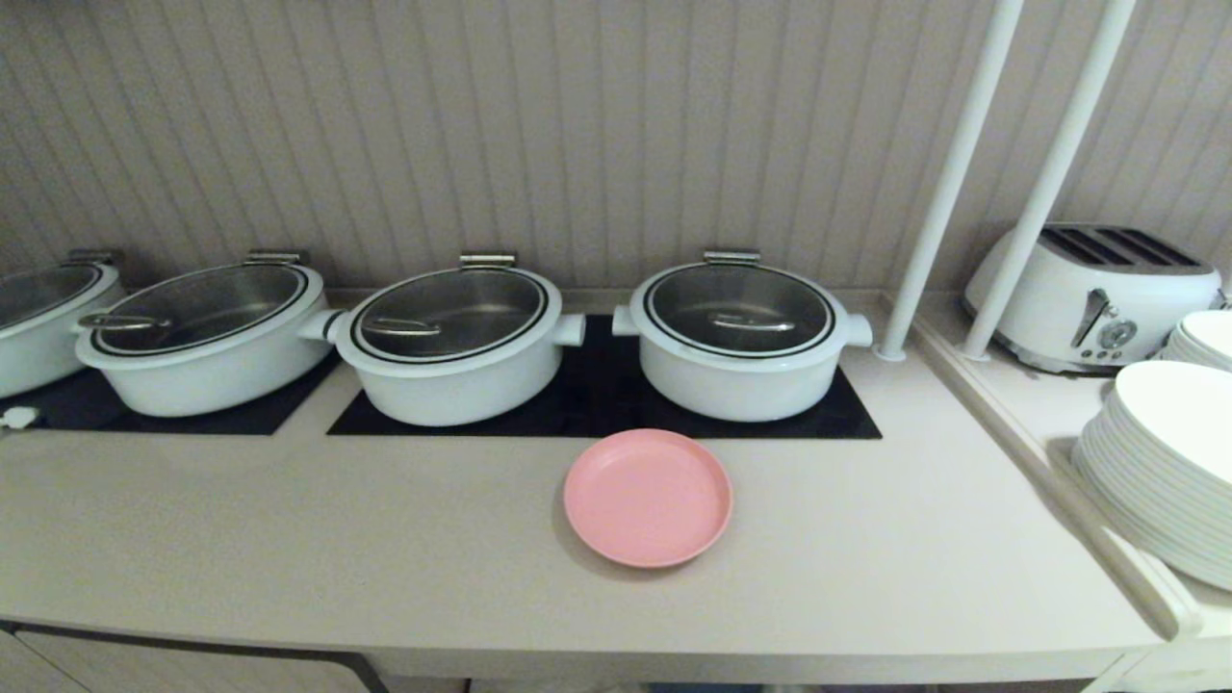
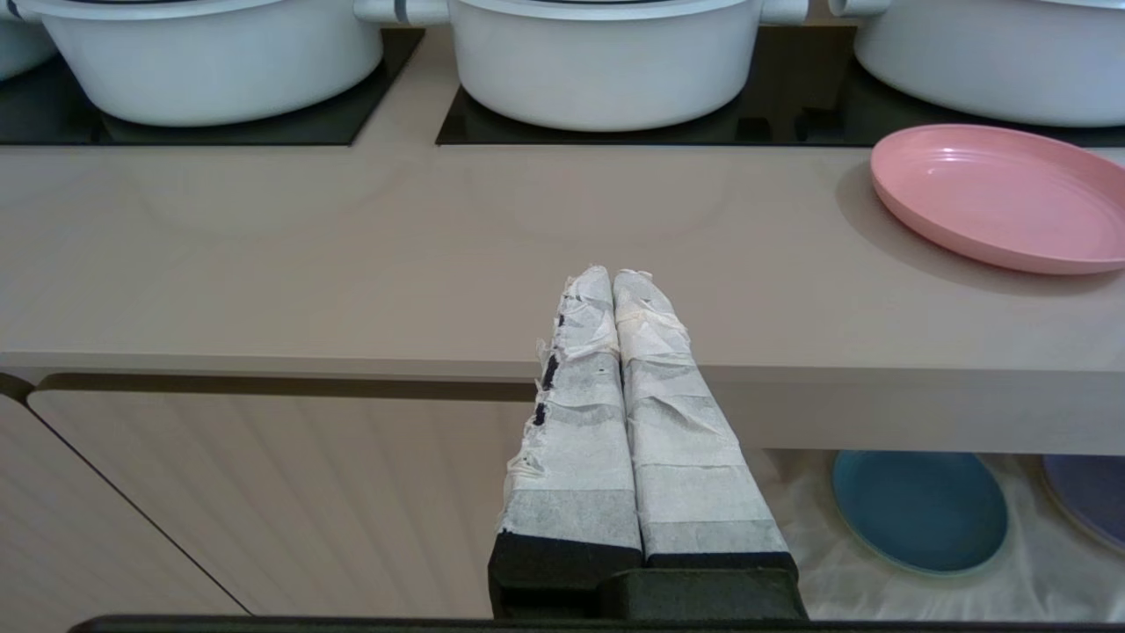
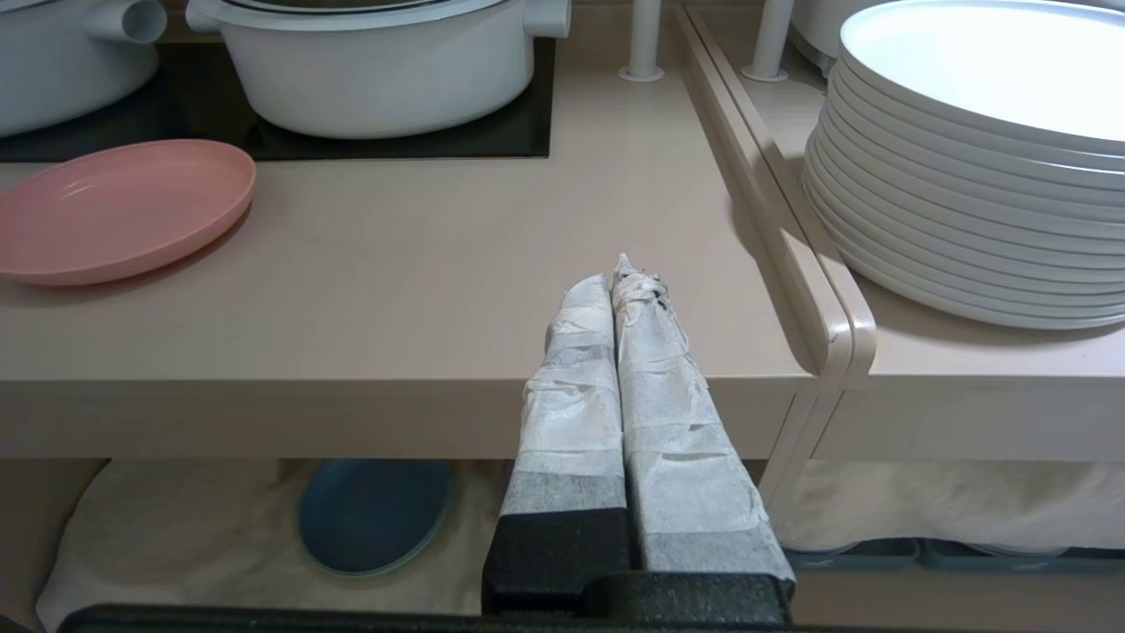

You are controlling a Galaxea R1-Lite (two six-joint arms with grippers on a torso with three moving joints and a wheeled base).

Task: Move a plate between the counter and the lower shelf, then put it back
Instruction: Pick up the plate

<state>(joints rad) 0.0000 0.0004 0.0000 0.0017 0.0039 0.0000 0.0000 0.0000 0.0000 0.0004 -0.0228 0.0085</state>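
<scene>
**Operator:** Head view is showing me the pink plate [image 1: 648, 498] lying flat on the counter [image 1: 289, 520], just in front of the black inset panel [image 1: 597, 395] and between the middle white pot [image 1: 452, 346] and the right white pot [image 1: 739, 337]. Neither arm is appearing in that view.

**Observer:** Where are the grippers sitting, then?

**Operator:** I'm seeing both of them hanging in front of the counter's front edge, roughly level with it. The left gripper [image 2: 613, 274] is pointing at bare worktop, its taped fingers [image 2: 580, 422] pressed together with nothing between them. The plate [image 2: 1002, 193] is lying off to that gripper's right, well apart from the tips and further back on the counter [image 2: 352, 255].

**Observer:** And the right one?

**Operator:** The right gripper [image 3: 620, 280] is looking the same: fingers [image 3: 677, 440] closed flat against each other, holding nothing. From that wrist the plate [image 3: 119, 207] is lying off to the gripper's left, again well apart and untouched. So the plate is sitting between the two grippers, beyond both.

**Observer:** Anything under the counter?

**Operator:** I'm making out the lower shelf [image 3: 176, 527] with its wrinkled white cloth and a blue plate [image 3: 373, 514] resting on it. The left wrist is also catching the blue plate [image 2: 918, 510] and the edge of a purple plate [image 2: 1090, 497] beside it. On the side ledge [image 1: 1039, 414] to the right, a stack of white plates [image 1: 1165, 472] is standing near a toaster [image 1: 1092, 294].
</scene>
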